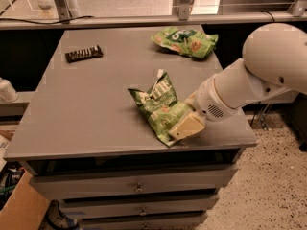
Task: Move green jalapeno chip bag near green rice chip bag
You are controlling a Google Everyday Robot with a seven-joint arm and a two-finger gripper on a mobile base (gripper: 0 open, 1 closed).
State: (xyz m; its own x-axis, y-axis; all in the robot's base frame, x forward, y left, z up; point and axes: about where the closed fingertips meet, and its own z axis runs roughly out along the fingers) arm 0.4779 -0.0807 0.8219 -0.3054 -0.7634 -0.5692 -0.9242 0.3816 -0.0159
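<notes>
The green jalapeno chip bag (159, 105) lies crinkled near the table's front centre, olive-green with white lettering. The green rice chip bag (184, 40) lies at the back right of the table, brighter green with a white round logo. My gripper (187, 124) comes in from the right on a thick white arm and sits low over the front right end of the jalapeno bag. One pale finger (188, 126) rests on or just above that end of the bag.
A dark snack bar (84, 53) lies at the back left of the grey table (86, 114). Drawers run below the table's front edge. A railing and glass stand behind the table. A cardboard box (17, 210) sits on the floor at the lower left.
</notes>
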